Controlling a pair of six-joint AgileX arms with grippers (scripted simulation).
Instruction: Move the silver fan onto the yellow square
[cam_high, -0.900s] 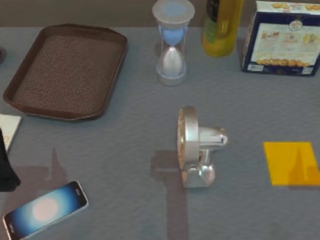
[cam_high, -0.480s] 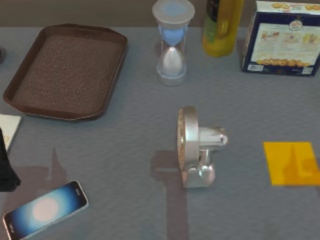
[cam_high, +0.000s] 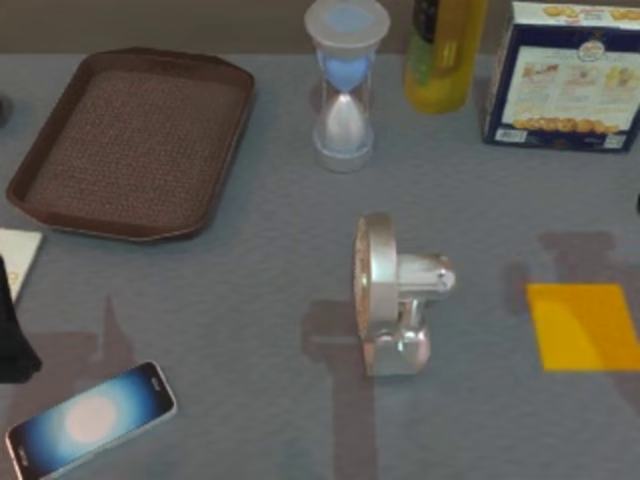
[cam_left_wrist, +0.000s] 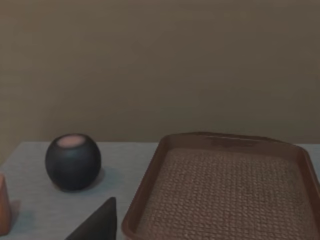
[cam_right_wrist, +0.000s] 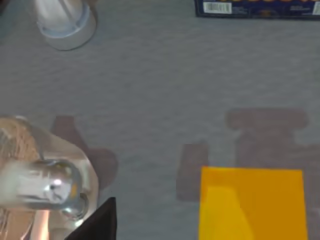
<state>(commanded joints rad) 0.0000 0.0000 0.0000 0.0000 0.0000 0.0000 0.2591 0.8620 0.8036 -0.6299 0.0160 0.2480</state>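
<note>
The silver fan (cam_high: 395, 295) stands mid-table, its round grille head edge-on toward the left and its motor housing pointing right. The yellow square (cam_high: 585, 325) lies flat near the right edge, a hand's width right of the fan, with nothing on it. In the right wrist view the fan (cam_right_wrist: 42, 182) and the yellow square (cam_right_wrist: 252, 202) both show, with a dark part of my right gripper (cam_right_wrist: 100, 224) hanging above the bare table between them. It touches neither. My left arm (cam_high: 10, 335) sits parked at the left edge.
A brown tray (cam_high: 135, 60) lies at the back left. An hourglass (cam_high: 345, 85), a yellow bottle (cam_high: 440, 55) and a blue box (cam_high: 560, 75) line the back. A phone (cam_high: 90, 415) lies front left. A black ball (cam_left_wrist: 73, 161) rests beside the tray (cam_left_wrist: 225, 190).
The right arm's shadow has spread across the yellow square toward the back of the table. The fan and the left arm have not moved.
</note>
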